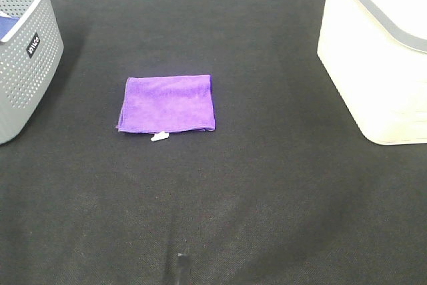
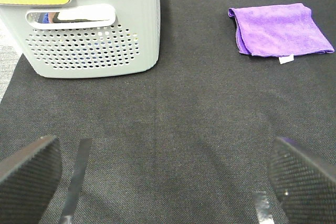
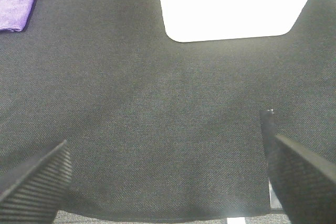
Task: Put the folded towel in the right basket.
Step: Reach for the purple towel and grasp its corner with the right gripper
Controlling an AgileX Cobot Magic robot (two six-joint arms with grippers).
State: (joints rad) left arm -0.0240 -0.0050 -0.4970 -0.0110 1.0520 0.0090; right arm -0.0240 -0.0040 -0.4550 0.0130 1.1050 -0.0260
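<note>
The folded purple towel (image 1: 167, 103) lies flat on the black mat (image 1: 267, 185), well apart from the white right basket (image 1: 373, 65); a white scrap (image 1: 159, 137) at its edge is probably a label; left gripper (image 2: 168, 177) and right gripper (image 3: 168, 177) both gape wide, empty.

Left gripper (image 2: 165, 182): jaws spread wide, nothing between them, pointing forward and down. Right gripper (image 3: 168, 182): jaws equally wide apart, empty, tilted forward and down.
</note>
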